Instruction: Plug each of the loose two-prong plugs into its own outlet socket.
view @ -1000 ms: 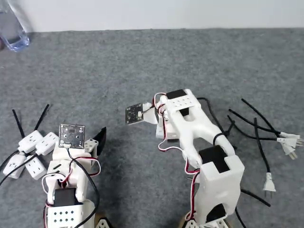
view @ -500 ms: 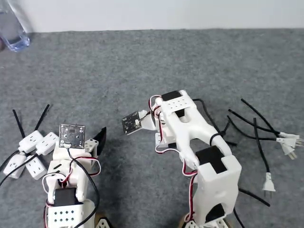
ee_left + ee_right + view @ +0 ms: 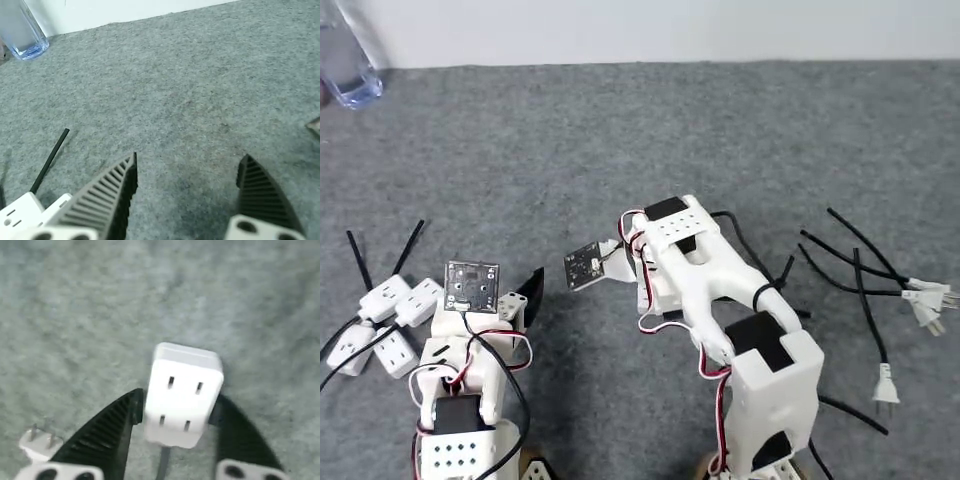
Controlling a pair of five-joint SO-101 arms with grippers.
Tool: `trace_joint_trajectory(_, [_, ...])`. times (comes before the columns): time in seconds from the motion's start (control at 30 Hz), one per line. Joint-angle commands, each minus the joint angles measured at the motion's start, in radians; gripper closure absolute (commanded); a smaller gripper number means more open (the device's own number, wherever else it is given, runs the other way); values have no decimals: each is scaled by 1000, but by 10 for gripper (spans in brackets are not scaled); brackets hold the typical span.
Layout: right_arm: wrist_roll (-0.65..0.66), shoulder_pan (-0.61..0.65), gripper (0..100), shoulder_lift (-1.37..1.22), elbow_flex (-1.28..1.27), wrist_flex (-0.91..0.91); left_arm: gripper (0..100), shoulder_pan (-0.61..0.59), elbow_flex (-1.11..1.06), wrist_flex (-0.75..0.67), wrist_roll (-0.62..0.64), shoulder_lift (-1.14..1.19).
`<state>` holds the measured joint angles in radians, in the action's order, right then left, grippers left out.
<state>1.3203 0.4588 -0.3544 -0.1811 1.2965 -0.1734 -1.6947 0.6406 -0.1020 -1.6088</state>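
A white outlet socket [image 3: 184,395] with two pairs of slots sits between the black fingers of my right gripper [image 3: 179,398], which is opening around it; its cable runs down out of the picture. A white two-prong plug [image 3: 37,441] lies on the carpet close by. In the high view the right arm [image 3: 705,275] stands mid-table with the gripper under it. My left gripper [image 3: 187,172] is open above bare carpet, beside several white outlet sockets [image 3: 385,320] on black cables. More loose plugs [image 3: 928,300] [image 3: 886,386] lie far right.
Grey carpet [image 3: 620,140] covers the table up to a white wall at the back. A clear container [image 3: 345,60] stands in the far left corner. Black cables [image 3: 850,260] tangle to the right of the right arm. One more black cable [image 3: 50,159] lies ahead of the left gripper.
The right arm has swung to the left and slightly towards the table's front, its wrist camera board moving with it. The left arm has not moved.
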Motion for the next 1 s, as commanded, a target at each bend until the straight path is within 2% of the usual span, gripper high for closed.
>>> trace_joint_trajectory(0.0, [-12, -4, 592, 85, 26, 39, 695, 6, 5, -15, -12, -9])
trace_joint_trajectory(0.2, [-15, -15, 690, 326, 20, 220, 695, 6, 5, -15, -12, -9])
trace_joint_trajectory(0.4, [-57, -156, 818, 483, -57, 323, 695, 6, 5, -15, -12, -9])
trace_joint_trajectory(0.47, [-57, -226, 825, 526, -137, 295, 695, 6, 5, -15, -12, -9])
trace_joint_trajectory(0.6, [-58, -321, 825, 608, -396, 108, 695, 6, 5, -15, -12, -9])
trace_joint_trajectory(0.77, [-114, -312, 825, 736, -678, -70, 695, 6, 5, -15, -12, -9])
trace_joint_trajectory(0.97, [-137, -303, 817, 920, -845, -81, 695, 6, 5, -14, -12, -9])
